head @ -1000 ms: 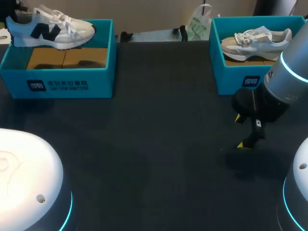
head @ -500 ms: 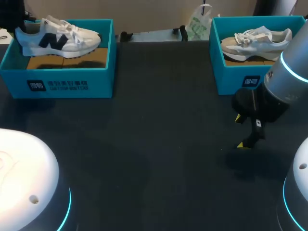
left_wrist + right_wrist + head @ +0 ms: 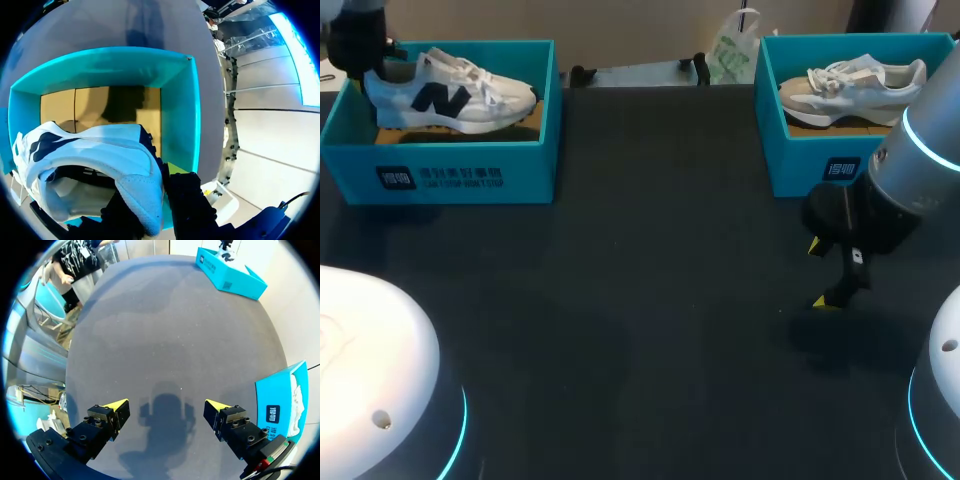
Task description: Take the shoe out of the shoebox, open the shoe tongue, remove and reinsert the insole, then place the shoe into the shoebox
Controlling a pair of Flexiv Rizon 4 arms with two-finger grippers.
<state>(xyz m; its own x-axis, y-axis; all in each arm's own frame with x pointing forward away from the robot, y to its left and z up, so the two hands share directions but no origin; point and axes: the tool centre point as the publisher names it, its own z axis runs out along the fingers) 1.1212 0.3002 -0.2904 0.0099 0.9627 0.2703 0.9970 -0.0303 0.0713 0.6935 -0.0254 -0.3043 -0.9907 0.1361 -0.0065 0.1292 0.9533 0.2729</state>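
A white shoe (image 3: 450, 92) with a navy mark sits low inside the left teal shoebox (image 3: 460, 178), toe toward the middle of the table. My left gripper (image 3: 358, 48) is shut on its heel at the box's far left corner. In the left wrist view the heel (image 3: 142, 195) is pinched between the dark fingers of that gripper (image 3: 150, 210), above the box's cardboard floor (image 3: 90, 105). I cannot tell whether the sole touches the floor. My right gripper (image 3: 820, 275) hangs open over bare table in front of the right box, nothing between its fingers (image 3: 166, 406).
A second teal shoebox (image 3: 840, 168) at the back right holds a beige and white shoe (image 3: 850, 82). A white plastic bag (image 3: 732, 50) lies at the table's back edge. My arms' white bases (image 3: 370, 360) fill the near corners. Dark table lies between the boxes.
My left arm has brought the shoe down and to the right into the left box, and its gripper has come into the head view. The right arm has not moved.
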